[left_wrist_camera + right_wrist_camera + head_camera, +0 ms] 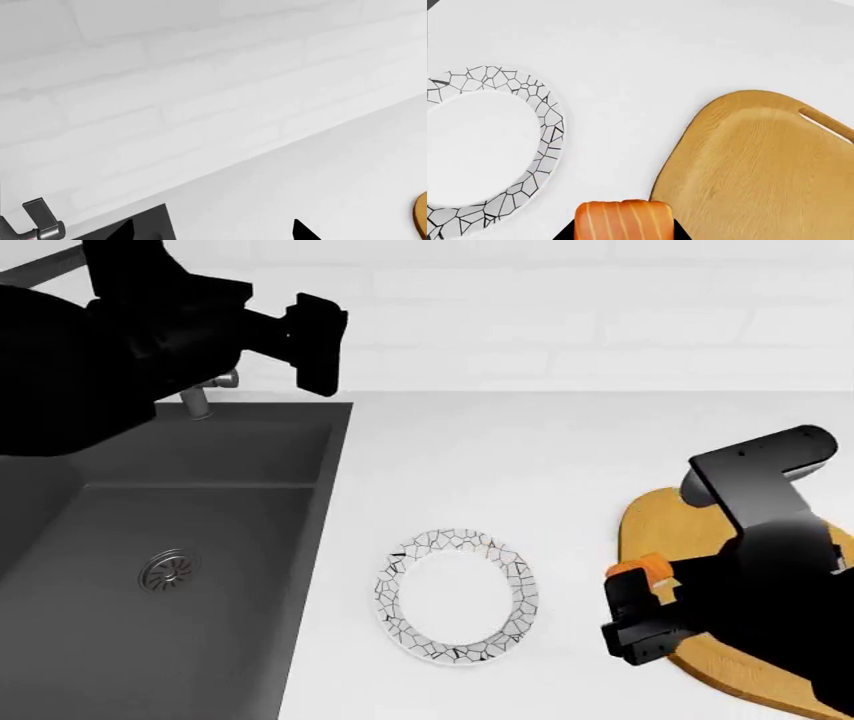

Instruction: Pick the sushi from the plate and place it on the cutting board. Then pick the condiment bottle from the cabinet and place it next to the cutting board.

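One short reach separates the right gripper [638,592], clamped on the sushi [641,570], from the cutting board [661,530] beside it.

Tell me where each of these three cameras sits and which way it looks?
Left wrist: on the left arm, facing the wall over the counter; black fingertips show.
Head: looks down on sink, plate, board, both arms.
Right wrist: by the right gripper, over the sushi.
Head and right wrist share plate, board and sushi.
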Controlling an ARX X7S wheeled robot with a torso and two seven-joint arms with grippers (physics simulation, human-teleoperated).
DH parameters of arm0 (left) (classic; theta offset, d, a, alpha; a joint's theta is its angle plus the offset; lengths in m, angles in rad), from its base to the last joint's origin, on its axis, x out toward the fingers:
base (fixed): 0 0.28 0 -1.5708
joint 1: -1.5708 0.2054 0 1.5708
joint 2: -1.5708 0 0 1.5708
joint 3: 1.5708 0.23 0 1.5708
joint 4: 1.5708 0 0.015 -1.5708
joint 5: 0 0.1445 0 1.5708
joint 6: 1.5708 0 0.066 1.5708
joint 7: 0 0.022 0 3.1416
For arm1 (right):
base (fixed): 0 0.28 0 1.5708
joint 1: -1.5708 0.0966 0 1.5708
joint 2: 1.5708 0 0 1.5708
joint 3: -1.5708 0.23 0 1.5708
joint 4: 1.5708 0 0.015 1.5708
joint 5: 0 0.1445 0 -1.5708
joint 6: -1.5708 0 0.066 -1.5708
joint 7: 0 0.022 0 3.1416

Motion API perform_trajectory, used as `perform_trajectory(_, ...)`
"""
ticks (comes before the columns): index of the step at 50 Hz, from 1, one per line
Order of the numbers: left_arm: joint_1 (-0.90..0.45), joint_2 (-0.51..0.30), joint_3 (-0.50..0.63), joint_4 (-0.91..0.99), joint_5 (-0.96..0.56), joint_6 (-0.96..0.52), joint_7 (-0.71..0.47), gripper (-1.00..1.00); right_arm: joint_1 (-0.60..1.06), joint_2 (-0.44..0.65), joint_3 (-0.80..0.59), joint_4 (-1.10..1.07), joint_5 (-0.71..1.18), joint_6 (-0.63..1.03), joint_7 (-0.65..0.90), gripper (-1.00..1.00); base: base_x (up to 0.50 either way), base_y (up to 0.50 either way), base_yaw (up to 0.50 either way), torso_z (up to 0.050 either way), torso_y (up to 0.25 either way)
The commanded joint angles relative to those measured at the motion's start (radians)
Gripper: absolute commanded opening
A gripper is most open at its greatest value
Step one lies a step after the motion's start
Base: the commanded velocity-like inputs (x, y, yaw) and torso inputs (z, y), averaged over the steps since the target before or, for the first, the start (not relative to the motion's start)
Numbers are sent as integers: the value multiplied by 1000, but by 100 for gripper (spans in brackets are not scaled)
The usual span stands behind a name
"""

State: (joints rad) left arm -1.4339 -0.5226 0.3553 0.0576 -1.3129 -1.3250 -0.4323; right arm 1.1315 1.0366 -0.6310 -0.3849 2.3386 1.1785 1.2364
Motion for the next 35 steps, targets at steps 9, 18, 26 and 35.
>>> perform_trajectory(9,-16,6,7,0,-17,4,-12,100,0,137,24,39,-23,46,-2,-100,0,0,0,0,0)
perform_trajectory(18,-6,-3,16,3,-15,11,-8,100,-3,108,10,116,-117,87,-36,-100,0,0,0,0,0)
perform_trajectory(26,4,-10,22,5,-12,19,-4,100,1,41,-13,183,-220,123,-74,-100,0,0,0,0,0)
perform_trajectory(35,8,-13,25,8,-21,18,-12,100,14,8,-22,255,-337,151,-123,-100,0,0,0,0,0)
